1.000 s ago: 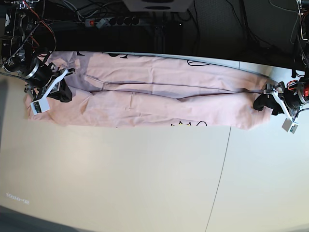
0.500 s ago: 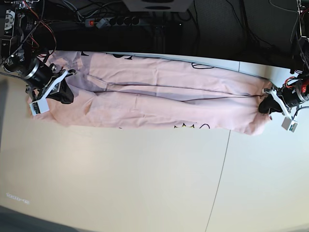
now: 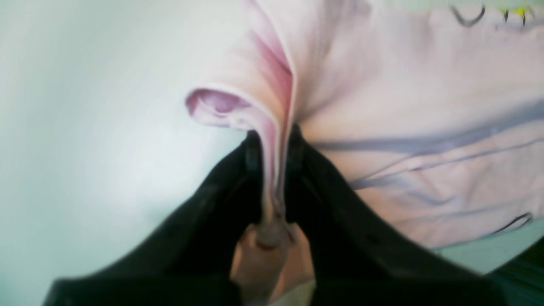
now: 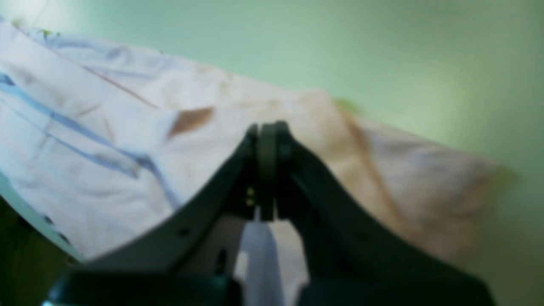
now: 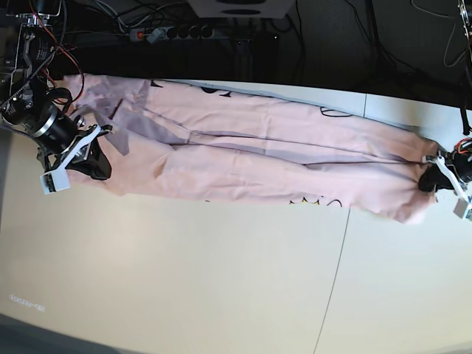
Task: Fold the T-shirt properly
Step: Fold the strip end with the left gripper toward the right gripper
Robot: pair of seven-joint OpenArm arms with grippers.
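Base view: the T-shirt (image 5: pixel 251 151), pale pink and folded into a long band, is stretched across the far part of the table (image 5: pixel 184 280), its far edge lying at the table's dark back edge, with black lettering showing along its edges. Only one end is taken by an arm. The left gripper (image 3: pixel 272 140) is seen in its wrist view pinched on a ridge of pink cloth that rises between the narrow jaws; the right gripper (image 4: pixel 267 131) is seen with its jaws pressed together, and in the base view it sits at the band's other end, though no cloth is caught there. The step in hand is judged to be the pulling of the band by the left arm alone. It would be done well if the held end were moved level, so that the cloth is drawn along without being dragged off the back edge, and if the pinch on the left were kept deep enough not to slip.
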